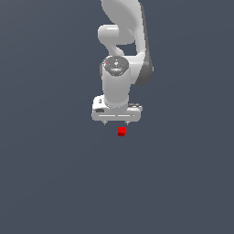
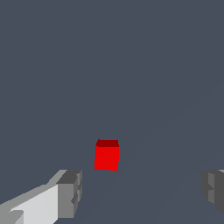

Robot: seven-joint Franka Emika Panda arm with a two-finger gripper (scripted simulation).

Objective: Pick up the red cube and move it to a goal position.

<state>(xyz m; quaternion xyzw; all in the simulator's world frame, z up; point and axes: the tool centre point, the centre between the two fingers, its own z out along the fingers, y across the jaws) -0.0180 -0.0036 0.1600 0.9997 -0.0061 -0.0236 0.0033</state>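
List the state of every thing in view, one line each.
red cube: free, not gripped, apart from both fingers, no finger touching it.
gripper: open, jaws spread far wider than the cube, holding nothing.
fingers: one on each side in the wrist view, the cube ahead of the gap between them.

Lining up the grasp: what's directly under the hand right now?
Below the open hand lies the red cube, untouched, resting on the plain grey floor. The cube's underside is hidden.
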